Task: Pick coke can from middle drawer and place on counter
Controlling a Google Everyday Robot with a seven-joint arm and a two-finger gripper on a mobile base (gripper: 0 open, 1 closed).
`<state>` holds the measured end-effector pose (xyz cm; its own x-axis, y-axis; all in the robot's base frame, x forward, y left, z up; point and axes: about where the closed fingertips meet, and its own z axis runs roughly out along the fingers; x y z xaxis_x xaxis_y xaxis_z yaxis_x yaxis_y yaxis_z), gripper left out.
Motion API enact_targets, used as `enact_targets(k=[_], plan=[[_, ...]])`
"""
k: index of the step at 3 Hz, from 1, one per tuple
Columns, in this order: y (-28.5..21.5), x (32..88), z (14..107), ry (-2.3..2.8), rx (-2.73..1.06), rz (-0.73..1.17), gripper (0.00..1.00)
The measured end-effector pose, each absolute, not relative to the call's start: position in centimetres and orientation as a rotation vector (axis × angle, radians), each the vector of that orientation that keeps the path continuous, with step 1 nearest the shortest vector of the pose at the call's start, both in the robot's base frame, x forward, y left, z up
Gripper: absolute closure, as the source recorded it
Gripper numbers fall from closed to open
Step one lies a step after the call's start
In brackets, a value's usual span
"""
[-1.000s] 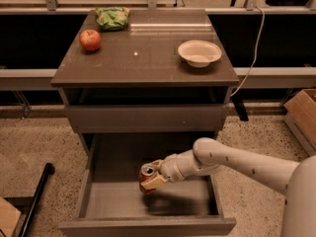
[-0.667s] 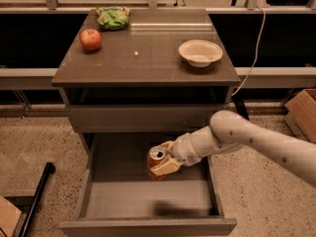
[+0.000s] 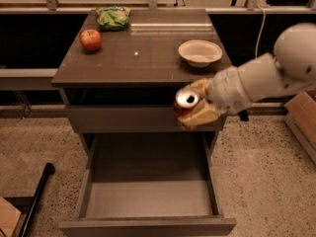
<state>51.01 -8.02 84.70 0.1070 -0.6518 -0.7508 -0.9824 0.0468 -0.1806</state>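
The end effector (image 3: pixel 195 108) grips the coke can (image 3: pixel 186 100) above the middle drawer (image 3: pixel 148 201)

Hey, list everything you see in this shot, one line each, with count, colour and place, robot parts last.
coke can: one, red with silver top, held in the air in front of the cabinet, above the open drawer
counter: one, dark grey-brown, top of the cabinet
middle drawer: one, grey, pulled open at the bottom
apple: one, red, counter's back left
bag: one, green, counter's back edge
bowl: one, off-white, counter's right side
cardboard box: one, brown, floor at far right
pole: one, black, floor at lower left
arm: one, white, reaching in from the right
end effector: one, tan, closed around the coke can
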Motion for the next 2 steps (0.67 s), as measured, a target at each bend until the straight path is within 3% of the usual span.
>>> enact_targets(k=[2], plan=[[-7.78, 51.03, 90.07, 1.558, -1.678, 0.495, 1.0]])
